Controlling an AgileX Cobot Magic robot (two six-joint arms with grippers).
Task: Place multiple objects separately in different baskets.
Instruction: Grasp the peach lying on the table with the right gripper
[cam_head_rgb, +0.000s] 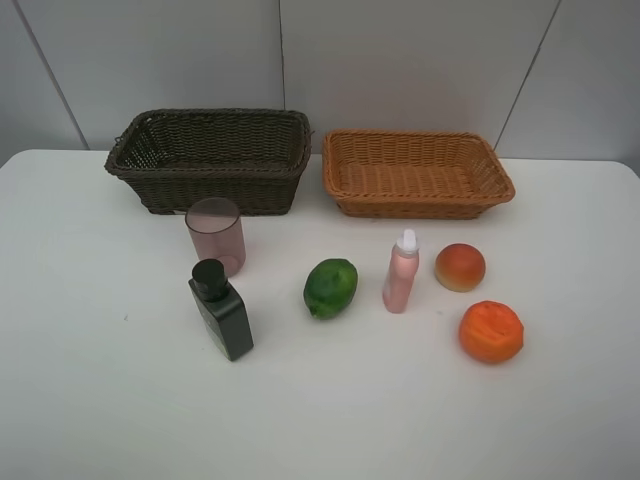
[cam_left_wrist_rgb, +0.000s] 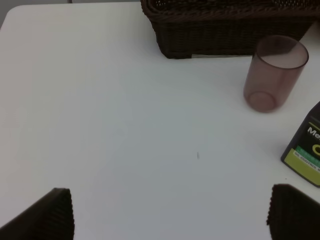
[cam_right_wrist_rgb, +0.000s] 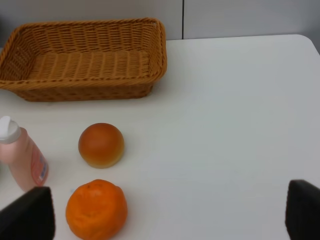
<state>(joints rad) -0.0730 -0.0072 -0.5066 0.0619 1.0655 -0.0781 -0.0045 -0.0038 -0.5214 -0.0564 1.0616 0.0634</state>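
Left jaws apart | cup (cam_left_wrist_rgb: 275, 72) ahead, clear | right jaws apart | orange (cam_right_wrist_rgb: 96, 209) below

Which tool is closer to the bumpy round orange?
Right. The right tool hangs open with the bumpy round orange on the table well below its fingertips. The left tool faces the translucent mauve cup and black square bottle; the orange is out of its view.

1. A deep dark brown basket (cam_head_rgb: 215, 190) is set at the back left, with a shallower tan basket (cam_head_rgb: 415, 205) just beside it.
2. A translucent mauve cup (cam_head_rgb: 216, 235) is stood upright before the dark basket, with a black square bottle (cam_head_rgb: 222, 312) just in front.
3. A green lime (cam_head_rgb: 331, 287) is laid centrally, and a pink white-capped bottle (cam_head_rgb: 401, 273) is stood upright to its right.
4. A peach-coloured fruit (cam_head_rgb: 460, 267) and an orange (cam_head_rgb: 491, 331) are placed furthest right.
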